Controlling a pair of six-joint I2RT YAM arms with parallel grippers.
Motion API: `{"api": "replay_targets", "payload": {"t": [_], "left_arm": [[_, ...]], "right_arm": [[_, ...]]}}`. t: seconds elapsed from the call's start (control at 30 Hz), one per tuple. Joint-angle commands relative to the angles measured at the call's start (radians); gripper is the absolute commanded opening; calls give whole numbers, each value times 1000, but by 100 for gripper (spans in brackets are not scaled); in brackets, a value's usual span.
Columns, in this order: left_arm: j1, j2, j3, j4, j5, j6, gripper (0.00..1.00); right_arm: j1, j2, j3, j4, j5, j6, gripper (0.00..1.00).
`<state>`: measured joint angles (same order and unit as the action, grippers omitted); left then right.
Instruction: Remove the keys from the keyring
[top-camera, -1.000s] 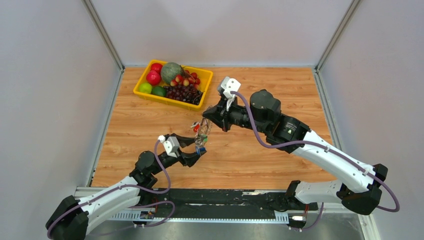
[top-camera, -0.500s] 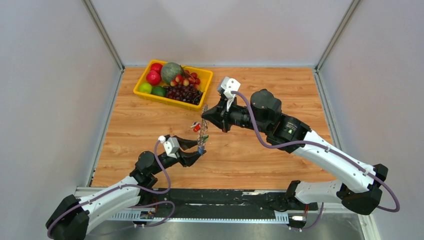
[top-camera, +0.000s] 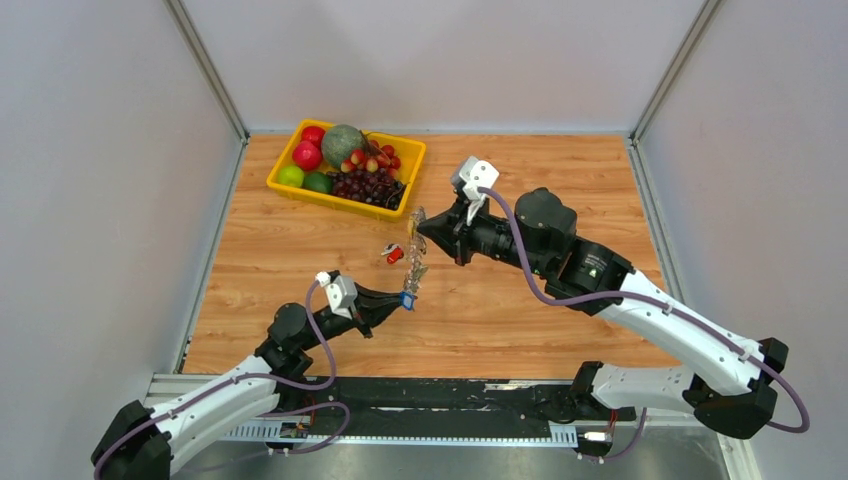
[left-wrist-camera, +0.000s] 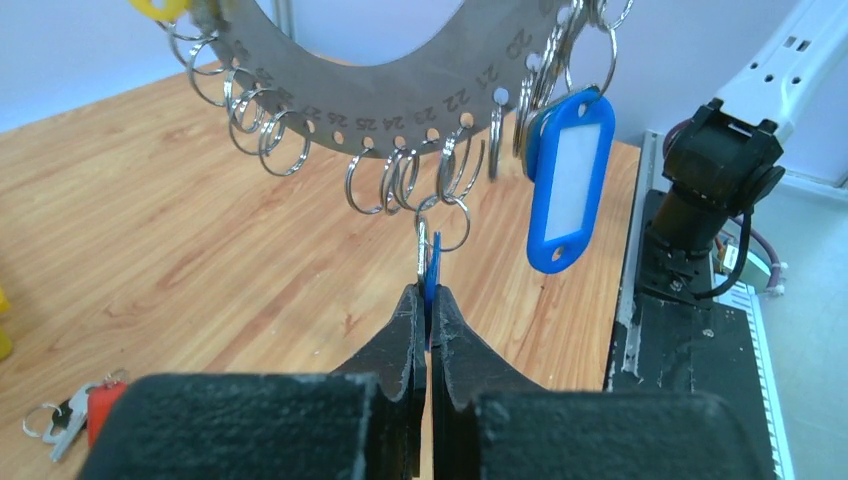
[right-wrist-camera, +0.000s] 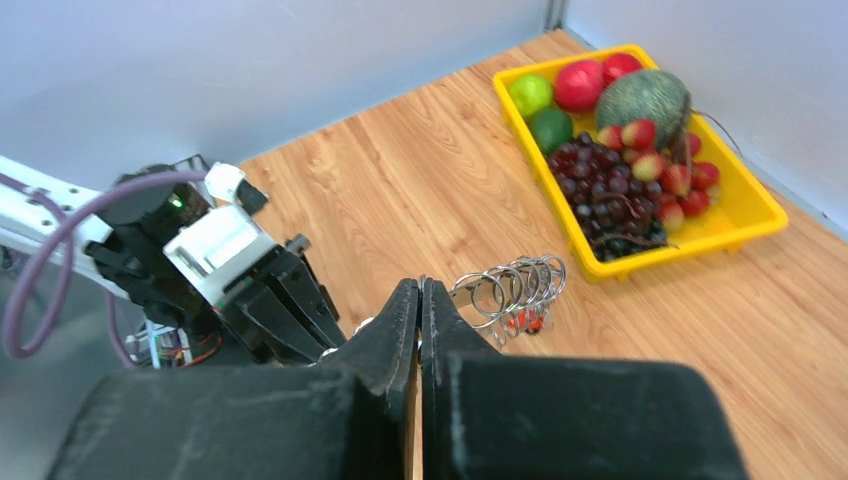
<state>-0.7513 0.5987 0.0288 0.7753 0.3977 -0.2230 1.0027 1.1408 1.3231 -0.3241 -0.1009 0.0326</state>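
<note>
The keyring (left-wrist-camera: 400, 70) is a flat grey arc with numbered holes, hung with several small split rings, and it is held up above the table. My right gripper (right-wrist-camera: 419, 285) is shut on its edge, with the split rings (right-wrist-camera: 510, 285) just beyond the fingertips. A blue-headed key (left-wrist-camera: 431, 275) hangs from one small ring, and my left gripper (left-wrist-camera: 427, 295) is shut on it from below. A blue label tag (left-wrist-camera: 570, 180) dangles beside it. A yellow key head (left-wrist-camera: 155, 8) shows at the far end of the arc. One red-headed key (top-camera: 393, 253) lies loose on the table.
A yellow tray (top-camera: 335, 203) of fruit stands at the back left of the wooden table, close behind the keyring. From above, my left gripper (top-camera: 405, 298) and right gripper (top-camera: 420, 228) are close together mid-table. A black rail (top-camera: 450, 395) runs along the near edge.
My left gripper has shut on the blue-headed key. The right arm has moved a little right, carrying the keyring with it.
</note>
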Motion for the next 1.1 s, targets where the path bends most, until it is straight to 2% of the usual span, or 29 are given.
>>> {"api": "replay_targets", "payload": {"t": [0.0,0.23,0.33,0.43,0.8,0.9,1.07], "left_arm": [[-1,-42,97,-213,-30,-19,0],[0,-62,349,-629,-162,-52,0],[-1,-41,440,-805,-200,-25,0],[-1,-13,519,-907,-220,31,0],[-1,81,758,-1128,-242,187,0],[-1,80,759,-1127,-216,204,0],[-1,79,731,-1080,-118,211,0]], "right_arm": [[-3,-92,-85,69,168,15,0],[-4,-208,-305,76,278,67,0],[-5,-238,-373,86,278,84,0],[-5,-256,-419,101,255,95,0],[-4,-270,-502,133,244,111,0],[-4,-281,-501,162,292,98,0],[-5,-269,-461,303,375,1,0]]}}
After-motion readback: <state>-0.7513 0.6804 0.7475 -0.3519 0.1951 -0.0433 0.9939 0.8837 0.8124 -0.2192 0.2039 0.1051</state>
